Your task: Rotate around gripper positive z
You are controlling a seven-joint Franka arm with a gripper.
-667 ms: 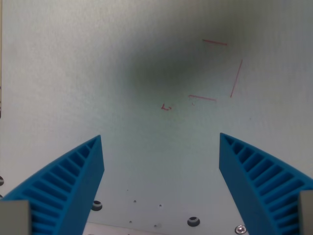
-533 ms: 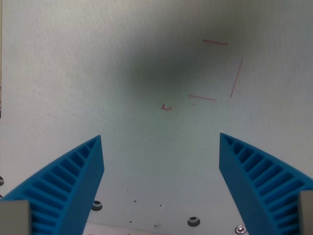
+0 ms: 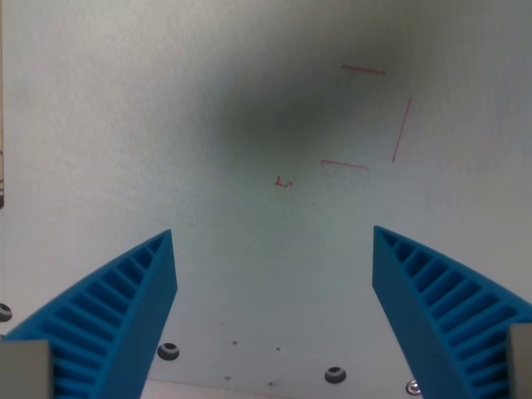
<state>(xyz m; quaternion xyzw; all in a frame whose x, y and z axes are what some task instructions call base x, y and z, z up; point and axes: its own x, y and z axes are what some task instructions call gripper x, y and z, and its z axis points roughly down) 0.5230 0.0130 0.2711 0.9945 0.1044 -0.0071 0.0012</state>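
Between spread, empty blue gripper (image 3: 274, 237) fingers (image 3: 116, 320): bare white table (image 3: 125, 125); red pen marks (image 3: 366, 116) ahead, toward wrist view's right.

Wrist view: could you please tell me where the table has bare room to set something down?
Bare table spans the view's left and the middle, between the open blue fingers and the red marks. Only the bottom edge is busier, with bolt holes.

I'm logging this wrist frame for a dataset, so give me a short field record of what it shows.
gripper: open, blue ribbed fingers wide apart, nothing between them
surface: pale flat board
red marks: three thin line segments, upper right of the wrist view
small red mark: near center
screws: along the bottom edge
shadow: dark blur, upper middle
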